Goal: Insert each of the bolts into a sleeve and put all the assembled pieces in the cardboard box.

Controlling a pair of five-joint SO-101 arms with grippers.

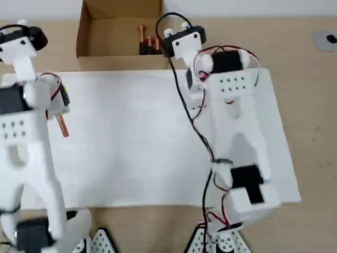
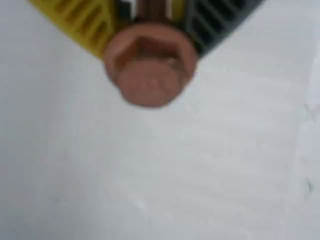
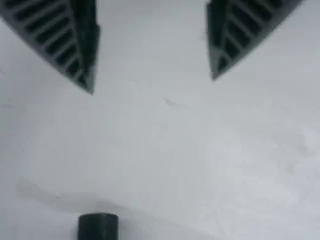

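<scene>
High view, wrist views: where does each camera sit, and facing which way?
High view: fixed overhead, looking down on white sheet, cardboard box, left arm, right arm.
Left wrist view: on that wrist, facing down; left claw grips bolt.
Right wrist view: likewise, over sheet; right claw open.
Shared: bolt, in high and left wrist views.

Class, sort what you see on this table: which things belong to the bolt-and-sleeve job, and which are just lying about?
Job: bolt; sleeve; box; assembled pieces inside it.
Lying about: white sheet; grey disc.
</scene>
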